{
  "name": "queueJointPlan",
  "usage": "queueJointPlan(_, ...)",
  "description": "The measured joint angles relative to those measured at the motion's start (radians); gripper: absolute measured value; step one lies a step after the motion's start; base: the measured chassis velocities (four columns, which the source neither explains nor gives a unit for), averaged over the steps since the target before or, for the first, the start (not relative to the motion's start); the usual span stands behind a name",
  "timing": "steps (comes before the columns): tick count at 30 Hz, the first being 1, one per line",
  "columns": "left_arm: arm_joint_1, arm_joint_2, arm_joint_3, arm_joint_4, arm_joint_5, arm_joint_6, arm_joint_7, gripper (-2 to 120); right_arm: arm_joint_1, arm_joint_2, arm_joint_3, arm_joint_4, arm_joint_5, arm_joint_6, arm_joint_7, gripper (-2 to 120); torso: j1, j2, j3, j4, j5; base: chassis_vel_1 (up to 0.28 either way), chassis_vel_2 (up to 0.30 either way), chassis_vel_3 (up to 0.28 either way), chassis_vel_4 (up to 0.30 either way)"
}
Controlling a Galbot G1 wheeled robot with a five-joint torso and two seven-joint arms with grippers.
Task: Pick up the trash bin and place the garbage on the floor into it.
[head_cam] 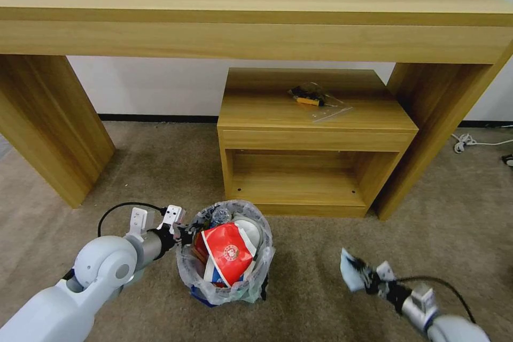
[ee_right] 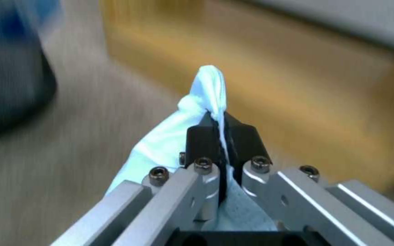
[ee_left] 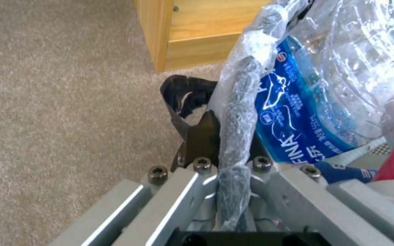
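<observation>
Head view: R tool (head_cam: 359, 270) pinches crumpled mask (head_cam: 351, 272).

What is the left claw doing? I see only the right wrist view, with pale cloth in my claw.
Observer: The left claw is shut on the trash bin, pinching its bag-covered rim.
Operator: Is the bin full?
Observer: Nearly. A red-white carton sticks out at the top, and a clear bottle lies behind it.
Operator: Where is my claw from the bin?
Observer: The right claw holds the pale blue mask to the right of the bin, above the floor, not over the opening.
</observation>
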Motion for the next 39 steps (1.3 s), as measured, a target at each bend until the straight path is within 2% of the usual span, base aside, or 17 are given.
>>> queueJointPlan(3,-0.014,0.003,0.013,0.008,-0.011,0.0,-0.017,0,0.046,-0.045,-0.009,0.101,0.085,-0.064,0.001,0,0.0,0.0,0.0,0.0001,0.0005,0.0,0.0,0.0,0.0)
queueJointPlan(4,-0.014,0.003,0.013,0.008,-0.011,0.0,-0.017,0,0.046,-0.045,-0.009,0.101,0.085,-0.064,0.001,0,0.0,0.0,0.0,0.0001,0.0005,0.0,0.0,0.0,0.0)
queueJointPlan(7,-0.049,-0.001,0.041,0.024,-0.019,0.0,-0.022,0,0.124,-0.112,-0.076,0.201,0.181,-0.164,0.008,0,0.0,0.0,0.0,-0.0002,0.0006,0.0,0.0,0.0,0.0)
queueJointPlan(8,-0.049,-0.001,0.041,0.024,-0.019,0.0,-0.022,0,0.124,-0.112,-0.076,0.201,0.181,-0.164,0.008,0,0.0,0.0,0.0,-0.0002,0.0006,0.0,0.0,0.0,0.0)
queueJointPlan(10,-0.077,-0.007,0.065,0.035,-0.029,0.0,-0.03,0,0.214,-0.151,-0.152,0.258,0.225,-0.232,0.012,0,0.0,0.0,0.0,-0.0002,0.0003,0.0,0.0,0.0,0.0)
queueJointPlan(12,-0.091,-0.007,0.08,0.037,-0.04,0.0,-0.046,0,0.261,-0.162,-0.188,0.274,0.239,-0.258,0.01,0,0.0,0.0,0.0,-0.0004,0.0003,0.0,0.0,0.0,0.0)
queueJointPlan(14,-0.118,-0.002,0.11,0.038,-0.059,0.0,-0.062,0,0.387,-0.173,-0.293,0.287,0.267,-0.303,0.01,0,0.0,0.0,0.0,0.0001,0.0003,0.0,0.0,0.0,0.0)
queueJointPlan(15,-0.118,-0.002,0.11,0.038,-0.059,0.0,-0.062,0,0.387,-0.173,-0.293,0.287,0.267,-0.303,0.01,0,0.0,0.0,0.0,0.0001,0.0003,0.0,0.0,0.0,0.0)
queueJointPlan(17,-0.151,0.007,0.14,0.042,-0.084,0.0,-0.077,0,0.482,-0.171,-0.387,0.28,0.28,-0.334,0.009,0,0.0,0.0,0.0,0.0003,0.0001,0.0,0.0,0.0,0.0)
queueJointPlan(18,-0.151,0.007,0.14,0.042,-0.084,0.0,-0.077,0,0.482,-0.171,-0.387,0.28,0.28,-0.334,0.009,0,0.0,0.0,0.0,0.0003,0.0001,0.0,0.0,0.0,0.0)
queueJointPlan(19,-0.185,0.017,0.17,0.049,-0.111,0.0,-0.103,0,0.544,-0.162,-0.459,0.266,0.283,-0.353,0.007,0,0.0,0.0,0.0,0.0,0.0003,0.0,0.0,0.0,0.0)
queueJointPlan(22,-0.245,0.038,0.216,0.062,-0.15,0.0,-0.124,0,0.635,-0.146,-0.565,0.235,0.275,-0.371,0.004,0,0.0,0.0,0.0,-0.0001,0.0003,0.0,0.0,0.0,0.0)
queueJointPlan(23,-0.245,0.038,0.216,0.062,-0.15,0.0,-0.124,0,0.635,-0.146,-0.565,0.235,0.275,-0.371,0.004,0,0.0,0.0,0.0,-0.0001,0.0003,0.0,0.0,0.0,0.0)
queueJointPlan(24,-0.286,0.044,0.241,0.071,-0.168,0.0,-0.13,0,0.683,-0.134,-0.619,0.212,0.265,-0.376,0.004,0,0.0,0.0,0.0,0.0001,0.0004,0.0,0.0,0.0,0.0)
queueJointPlan(26,-0.331,0.049,0.271,0.08,-0.195,0.0,-0.146,0,0.72,-0.122,-0.66,0.198,0.258,-0.387,0.003,0,0.0,0.0,0.0,-0.0001,0.0004,0.0,0.0,0.0,0.0)
queueJointPlan(31,-0.399,0.045,0.321,0.085,-0.271,0.0,-0.207,0,0.78,-0.114,-0.738,0.169,0.25,-0.403,0.007,0,0.0,0.0,0.0,-0.0003,0.0003,0.0,0.0,0.0,0.0)
queueJointPlan(39,-0.424,0.042,0.335,0.086,-0.295,0.0,-0.223,0,0.792,-0.108,-0.772,0.14,0.225,-0.404,0.008,0,0.0,0.0,0.0,-0.0002,0.0003,0.0,0.0,0.0,0.0)
